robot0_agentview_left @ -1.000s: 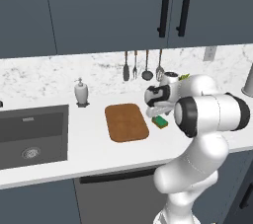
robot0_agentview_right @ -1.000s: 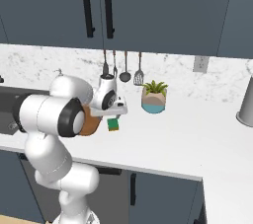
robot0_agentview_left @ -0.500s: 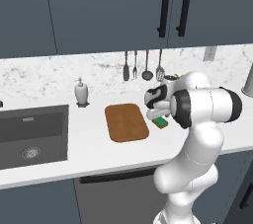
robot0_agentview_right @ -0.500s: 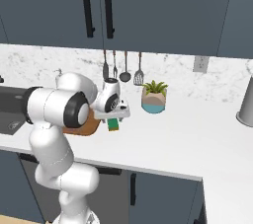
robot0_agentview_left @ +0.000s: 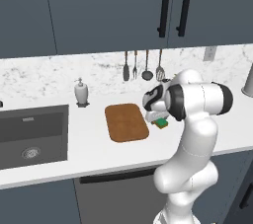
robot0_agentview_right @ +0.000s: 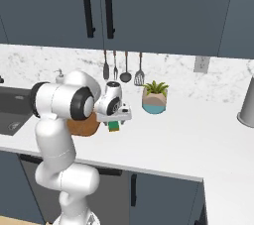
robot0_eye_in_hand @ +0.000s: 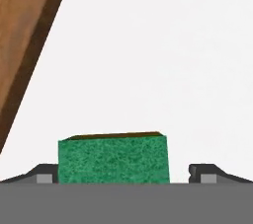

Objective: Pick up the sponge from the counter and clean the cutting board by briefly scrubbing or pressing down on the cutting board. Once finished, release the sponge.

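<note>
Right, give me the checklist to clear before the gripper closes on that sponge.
1. Sponge between the fingertips: ok, one tip shows on each side of it in the hand view.
2. Jaws spread wider than the sponge: ok, a gap shows on the right side; the left tip sits close against it.
3. Sponge resting on the counter, not lifted: ok, it sits on the counter in the base views.
4. Gripper down at sponge level: ok, the hand sits right over the sponge in both base views.
5. Cutting board free for scrubbing: ok, nothing lies on it.
6. Sponge apart from the board: ok, white counter lies between them.
</note>
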You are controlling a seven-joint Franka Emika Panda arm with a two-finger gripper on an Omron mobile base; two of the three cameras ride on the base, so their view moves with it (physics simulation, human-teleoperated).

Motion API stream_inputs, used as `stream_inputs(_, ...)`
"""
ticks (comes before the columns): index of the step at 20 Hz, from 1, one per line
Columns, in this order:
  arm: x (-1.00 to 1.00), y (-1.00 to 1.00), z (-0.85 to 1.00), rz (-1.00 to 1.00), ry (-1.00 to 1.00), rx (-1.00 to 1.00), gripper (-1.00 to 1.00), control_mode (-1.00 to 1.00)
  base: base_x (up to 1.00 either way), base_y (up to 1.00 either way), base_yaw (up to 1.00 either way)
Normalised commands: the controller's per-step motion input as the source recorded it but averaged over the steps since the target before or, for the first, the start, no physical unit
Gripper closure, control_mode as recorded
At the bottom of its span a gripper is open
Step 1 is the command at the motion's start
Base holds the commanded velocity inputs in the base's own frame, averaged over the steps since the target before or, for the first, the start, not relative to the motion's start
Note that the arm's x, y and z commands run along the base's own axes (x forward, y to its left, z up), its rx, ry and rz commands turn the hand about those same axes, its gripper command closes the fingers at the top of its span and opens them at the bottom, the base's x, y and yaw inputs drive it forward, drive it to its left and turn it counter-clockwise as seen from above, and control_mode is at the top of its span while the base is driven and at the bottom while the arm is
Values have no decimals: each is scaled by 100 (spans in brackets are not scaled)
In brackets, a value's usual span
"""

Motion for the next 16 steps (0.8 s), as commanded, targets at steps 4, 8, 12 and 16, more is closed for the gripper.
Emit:
stream_inputs(4, 28, 0, -18, 0, 0, 0, -100, -100, 0, 0, 0)
stream_inputs(8, 18, 0, -31, 0, 1, 0, -100, -100, 0, 0, 0)
stream_inputs(12, 2, 0, -48, 0, 6, 0, -100, -100, 0, 0, 0)
stream_inputs(16, 0, 12, -7, 0, 0, 0, 100, -100, 0, 0, 0)
